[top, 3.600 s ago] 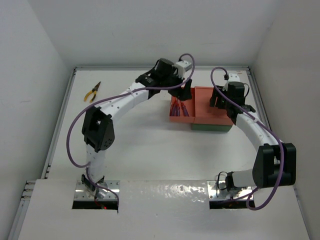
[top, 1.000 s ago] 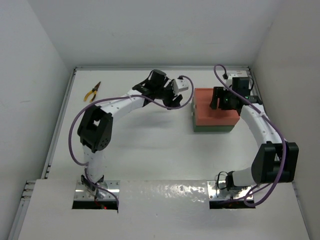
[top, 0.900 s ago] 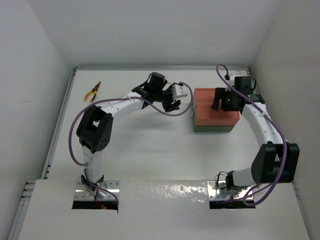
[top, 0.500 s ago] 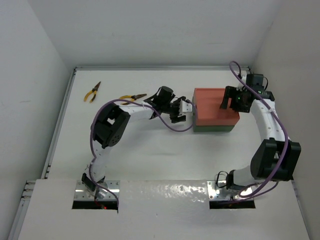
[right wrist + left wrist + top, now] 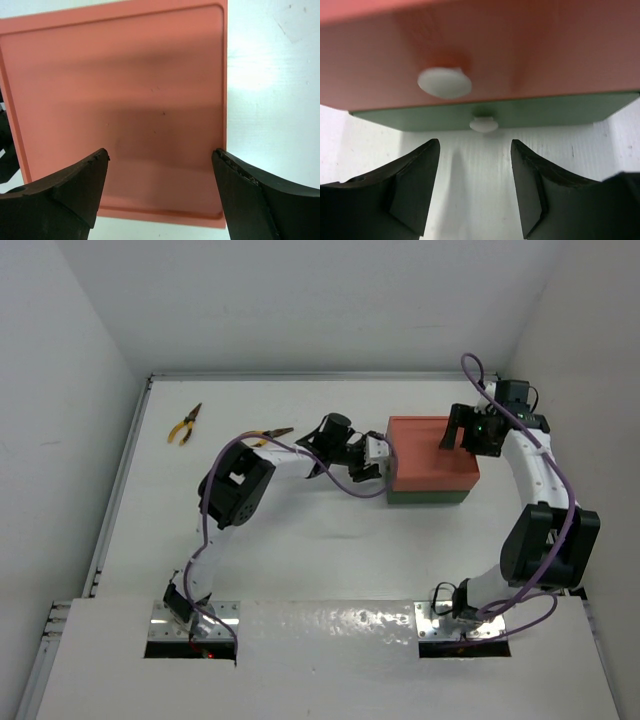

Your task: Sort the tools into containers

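Note:
The box stands at the back right, its salmon-red tray pushed in over the dark green tray. In the left wrist view the salmon tray's front carries a white knob, and the green tray has a smaller knob. My left gripper is open and empty, low at that left face, its fingertips just short of the green knob. My right gripper is open and empty over the salmon top. Two yellow-handled pliers lie at the back left, one and another. The screwdrivers are hidden.
A raised white rim runs along the back of the table and walls close in on both sides. The left arm's purple cable loops over the table beside the box. Bare white tabletop lies in front.
The salmon tray, earlier slid out left with the screwdrivers in it, is now pushed in. My left gripper dropped to the box's left face, uncovering the second pliers. My right gripper moved right.

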